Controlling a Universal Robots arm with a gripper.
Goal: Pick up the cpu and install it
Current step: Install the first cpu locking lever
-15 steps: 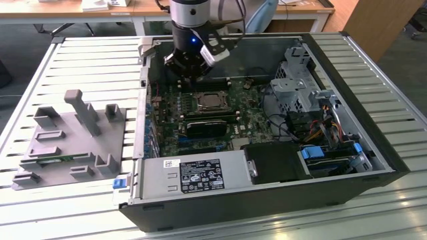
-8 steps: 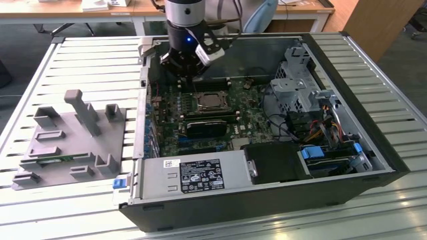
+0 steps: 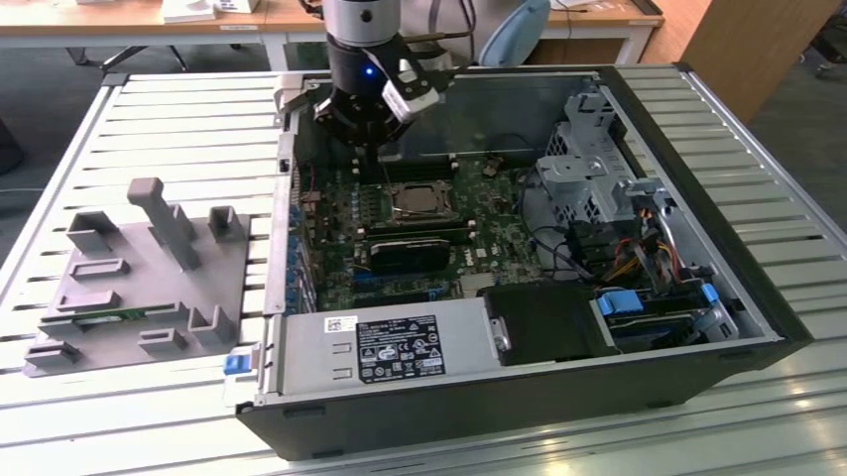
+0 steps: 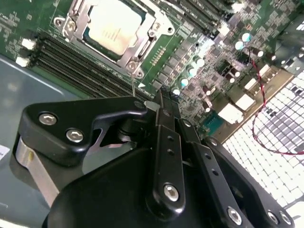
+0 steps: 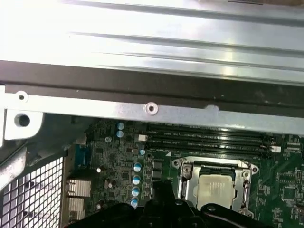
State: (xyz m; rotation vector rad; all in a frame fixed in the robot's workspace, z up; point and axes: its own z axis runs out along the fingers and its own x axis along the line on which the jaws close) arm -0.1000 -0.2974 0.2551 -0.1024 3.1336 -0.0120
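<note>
Cpu [image 4: 113, 27] seated in motherboard socket [image 4: 137, 57] inside open computer case [image 3: 741, 327] on slatted table [image 3: 159, 109]; tool [image 3: 375, 151] above, closed and empty

Shiny silver metal top on the cpu [image 4: 114, 26], bright steel frame [image 4: 142, 50] around it. Green motherboard [image 3: 437, 238] looks glossy. Gripper [image 4: 161, 102] is smooth black plastic. Lower left of the exterior view, matt grey plastic fixture [image 3: 139, 268] on ribbed, gleaming metal table [image 3: 173, 129].

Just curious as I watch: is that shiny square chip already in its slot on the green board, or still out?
In. The cpu lies flat inside the metal socket frame on the motherboard; the gripper hovers above, apart.
</note>
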